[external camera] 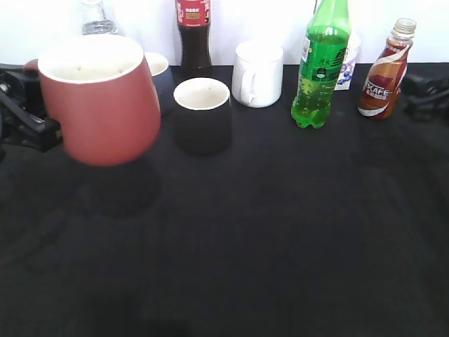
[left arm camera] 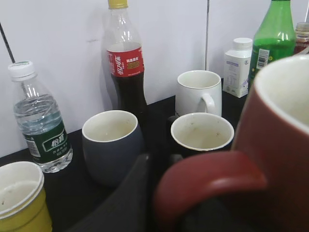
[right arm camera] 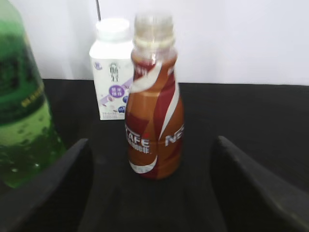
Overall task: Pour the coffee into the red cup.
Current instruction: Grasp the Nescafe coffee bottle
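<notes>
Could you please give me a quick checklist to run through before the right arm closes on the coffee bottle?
1. Right gripper open, fingers either side of the coffee bottle: open, but not there yet.
2. Bottle upright on the table: ok.
3. Bottle's cap off: it looks open, but cannot tell.
4. Left gripper holding the red cup by its handle: ok.
5. Cup mouth facing up: ok.
6. Green bottle close beside the coffee: not ok, tight clearance.

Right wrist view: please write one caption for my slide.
Open right gripper faces the upright coffee bottle, fingers apart, not touching it.
</notes>
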